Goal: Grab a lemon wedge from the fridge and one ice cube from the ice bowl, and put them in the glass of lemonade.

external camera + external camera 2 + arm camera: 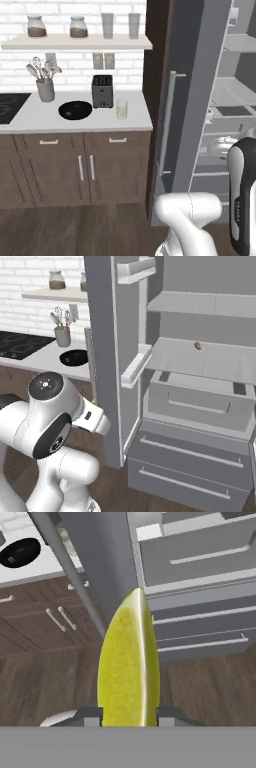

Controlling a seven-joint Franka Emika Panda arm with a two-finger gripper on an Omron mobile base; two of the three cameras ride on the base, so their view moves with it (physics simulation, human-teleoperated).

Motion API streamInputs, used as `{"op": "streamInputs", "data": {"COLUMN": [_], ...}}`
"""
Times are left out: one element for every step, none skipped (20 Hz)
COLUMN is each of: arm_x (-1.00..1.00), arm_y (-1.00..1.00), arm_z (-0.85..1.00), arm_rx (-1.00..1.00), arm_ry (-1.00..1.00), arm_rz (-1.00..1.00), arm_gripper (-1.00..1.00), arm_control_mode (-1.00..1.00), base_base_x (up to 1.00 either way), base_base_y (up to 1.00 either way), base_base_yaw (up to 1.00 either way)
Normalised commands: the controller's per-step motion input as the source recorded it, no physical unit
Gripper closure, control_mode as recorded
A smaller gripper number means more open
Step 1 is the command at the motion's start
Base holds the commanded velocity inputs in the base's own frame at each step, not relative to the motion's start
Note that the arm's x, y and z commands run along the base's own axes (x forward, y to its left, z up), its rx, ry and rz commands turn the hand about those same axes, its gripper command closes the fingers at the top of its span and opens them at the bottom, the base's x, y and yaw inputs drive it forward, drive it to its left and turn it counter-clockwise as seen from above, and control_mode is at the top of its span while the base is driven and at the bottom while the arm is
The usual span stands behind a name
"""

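Wedge (pixel 129 662) clamped in end effector (pixel 129 716), out of the open fridge (pixel 200 361); left: drop in glass (pixel 121 108) on tabletop (pixel 35 117), then cube from bowl (pixel 75 110).

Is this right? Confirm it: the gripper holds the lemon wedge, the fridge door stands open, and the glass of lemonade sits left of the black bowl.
One error: in the left base view the glass of lemonade sits right of the black bowl, past the toaster. The gripper does hold the lemon wedge, and the fridge door stands open.
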Motion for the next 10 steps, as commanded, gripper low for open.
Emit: {"op": "streamInputs", "data": {"arm_x": [0.0,0.0,0.0,0.0,0.0,0.0,0.0,0.0,0.0,0.0], "arm_y": [0.0,0.0,0.0,0.0,0.0,0.0,0.0,0.0,0.0,0.0], "arm_z": [0.0,0.0,0.0,0.0,0.0,0.0,0.0,0.0,0.0,0.0], "arm_rx": [0.0,0.0,0.0,0.0,0.0,0.0,0.0,0.0,0.0,0.0], "arm_ry": [0.0,0.0,0.0,0.0,0.0,0.0,0.0,0.0,0.0,0.0], "arm_rz": [0.0,0.0,0.0,0.0,0.0,0.0,0.0,0.0,0.0,0.0], "arm_gripper": [1.0,1.0,1.0,1.0,1.0,1.0,1.0,1.0,1.0,1.0], "arm_control_mode": [1.0,1.0,1.0,1.0,1.0,1.0,1.0,1.0,1.0,1.0], "base_base_x": [0.29,0.24,0.17,0.04,0.06,0.05,0.16,0.35,0.76,0.97], "base_base_y": [1.0,1.0,1.0,1.0,1.0,1.0,1.0,1.0,0.85,0.48], "base_base_yaw": [0.15,0.22,0.34,0.43,0.43,0.44,0.43,0.4,0.25,0.0]}}
